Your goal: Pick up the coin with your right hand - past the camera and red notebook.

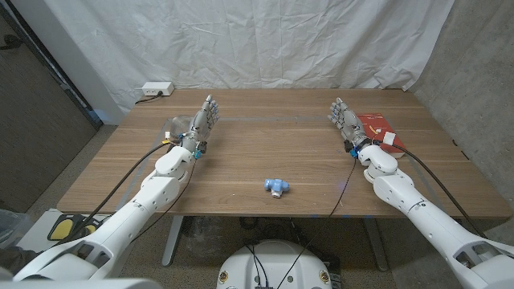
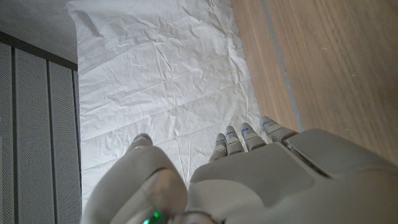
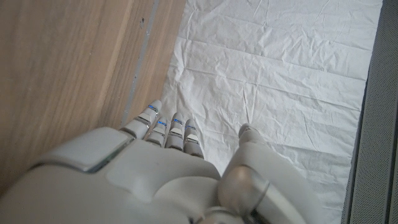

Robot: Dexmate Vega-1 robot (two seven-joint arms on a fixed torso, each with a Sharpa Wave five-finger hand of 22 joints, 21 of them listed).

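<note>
Head view: right hand (image 1: 344, 119) empty, fingers apart, beside red notebook (image 1: 374, 124); coin possibly too small to see.

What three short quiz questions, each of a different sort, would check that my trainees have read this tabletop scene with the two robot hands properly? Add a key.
1. True or false: the right hand is gripping the red notebook.
2. Multiple choice: the small blue toy camera sits (A) at the table's far edge, (B) near the front edge between the two arms, (C) under the left hand.
3. Fill in: behind the wooden table hangs a white ___.

Key
1. False. Its fingers are spread and it holds nothing, with the notebook just beside it.
2. B.
3. Sheet. It also shows in both wrist views.
</note>
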